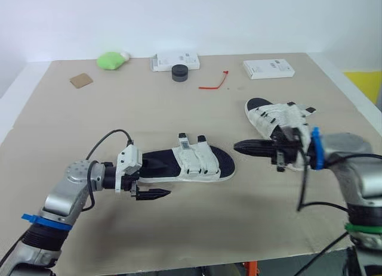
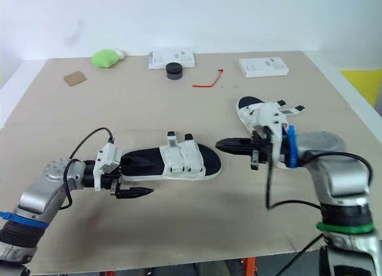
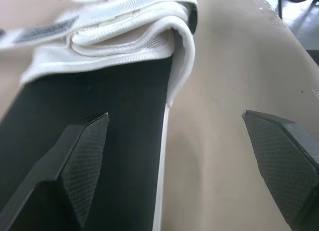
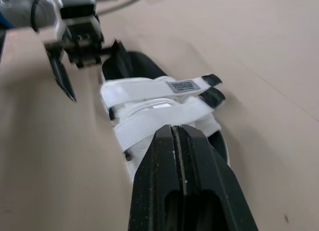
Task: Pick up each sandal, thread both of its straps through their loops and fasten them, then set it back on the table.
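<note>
The left wrist view gives the close look: the left gripper (image 1: 149,182) is spread wide, one finger (image 3: 84,166) over the near sandal (image 1: 191,163) at its black heel, the other above bare table (image 3: 224,116). That sandal lies lengthwise between the two grippers (toe toward the right one). The right gripper (image 1: 239,147), fingers pressed together, points level at the toe. The second sandal (image 1: 277,118) lies just behind its wrist.

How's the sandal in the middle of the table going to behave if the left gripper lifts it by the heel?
The sandal has a thin, flat sole, so it is probably light and may bend slightly, toe drooping. Its white straps look like soft webbing, likely floppy. Lying flat, it should slide rather than roll.
</note>
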You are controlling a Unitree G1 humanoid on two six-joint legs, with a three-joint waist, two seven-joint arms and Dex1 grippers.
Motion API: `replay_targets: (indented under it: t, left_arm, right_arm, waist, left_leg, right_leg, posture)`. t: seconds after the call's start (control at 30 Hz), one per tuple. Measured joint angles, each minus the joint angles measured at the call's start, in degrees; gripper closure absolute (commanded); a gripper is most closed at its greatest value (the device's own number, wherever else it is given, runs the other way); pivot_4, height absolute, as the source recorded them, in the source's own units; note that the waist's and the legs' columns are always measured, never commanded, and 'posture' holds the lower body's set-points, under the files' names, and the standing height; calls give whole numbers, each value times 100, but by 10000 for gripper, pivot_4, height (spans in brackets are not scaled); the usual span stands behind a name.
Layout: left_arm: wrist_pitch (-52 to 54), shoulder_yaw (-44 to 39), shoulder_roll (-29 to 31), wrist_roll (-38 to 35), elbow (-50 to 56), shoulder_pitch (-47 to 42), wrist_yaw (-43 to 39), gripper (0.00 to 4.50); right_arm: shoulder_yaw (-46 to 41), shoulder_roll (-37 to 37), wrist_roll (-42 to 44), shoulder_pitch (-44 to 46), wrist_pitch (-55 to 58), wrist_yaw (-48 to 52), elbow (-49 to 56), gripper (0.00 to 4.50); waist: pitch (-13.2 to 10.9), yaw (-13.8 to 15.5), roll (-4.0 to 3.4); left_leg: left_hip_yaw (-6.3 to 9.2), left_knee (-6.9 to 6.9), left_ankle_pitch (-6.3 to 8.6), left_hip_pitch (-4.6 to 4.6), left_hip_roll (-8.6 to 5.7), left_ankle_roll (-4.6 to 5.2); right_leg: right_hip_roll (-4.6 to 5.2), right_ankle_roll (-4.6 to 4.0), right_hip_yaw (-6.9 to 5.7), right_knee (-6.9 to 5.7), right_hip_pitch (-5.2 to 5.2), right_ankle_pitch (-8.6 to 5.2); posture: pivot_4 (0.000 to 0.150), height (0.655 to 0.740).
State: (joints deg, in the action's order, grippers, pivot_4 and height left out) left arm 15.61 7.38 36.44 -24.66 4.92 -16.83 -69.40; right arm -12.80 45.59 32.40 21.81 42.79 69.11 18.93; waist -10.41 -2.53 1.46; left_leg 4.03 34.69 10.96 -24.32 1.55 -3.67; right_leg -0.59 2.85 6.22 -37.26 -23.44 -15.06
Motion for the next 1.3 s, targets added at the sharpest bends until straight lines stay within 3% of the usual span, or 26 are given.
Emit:
replay_targets:
  t: [0.23, 0.5, 0.6, 0.73, 0.87, 1.2, 1.3]
  left_arm:
    - [-83, 309, -390, 334, -83, -216, 164, 415]
    - [-236, 656, -799, 629, -546, -694, 132, 415]
    - [-375, 744, -917, 735, -722, -834, 140, 8281]
    - [-559, 704, -1073, 785, -901, -875, 183, 29394]
    - [-576, 666, -1197, 793, -1028, -930, 274, 44440]
    - [-192, 632, -1360, 772, -1069, -1049, 548, 44440]
    - [308, 418, -1545, 728, -1120, -1180, 1156, 44440]
  right_arm:
    - [-598, 113, 662, -800, 504, -771, 962, 45000]
    - [-647, 189, 997, -908, 584, -1271, 1137, 45000]
    - [-647, 191, 1079, -911, 584, -1411, 1137, 45000]
    - [-716, 190, 1219, -1017, 581, -1678, 1164, 45000]
    - [-808, 190, 1350, -1138, 570, -1901, 1274, 45000]
    - [-1053, 224, 1697, -1463, 545, -2182, 1482, 45000]
    - [-1084, 280, 1747, -1497, 540, -2217, 1544, 45000]
  waist:
    - [2, -7, -4]
    - [3, 4, -5]
    - [3, 2, -6]
    - [4, 7, -7]
    - [5, 5, -9]
    - [6, -2, -9]
    - [4, -3, -7]
  left_leg:
    - [-5, 51, -9, 8, 2, 10]
    - [-9, 84, -13, 2, 1, 15]
    - [-8, 84, -14, 2, -1, 16]
    - [-6, 83, -14, 1, -1, 17]
    - [-7, 85, -14, 2, -1, 17]
    - [-7, 100, -27, 4, -2, 38]
    - [-7, 101, -38, 4, -2, 55]
  right_leg:
    - [-3, 21, 0, -7, 20, 25]
    - [-3, 36, 6, -7, 31, 48]
    - [-3, 36, 7, -8, 32, 49]
    - [-3, 36, 7, -8, 33, 49]
    - [-4, 36, 9, -11, 34, 49]
    - [-4, 44, 10, -20, 37, 67]
    - [-6, 50, 10, -22, 36, 79]
  posture:
    - [1500, 7400]
    - [1500, 7400]
    - [1500, 7400]
    - [1500, 7400]
    - [1500, 7400]
    - [1500, 7400]
    - [1500, 7400]
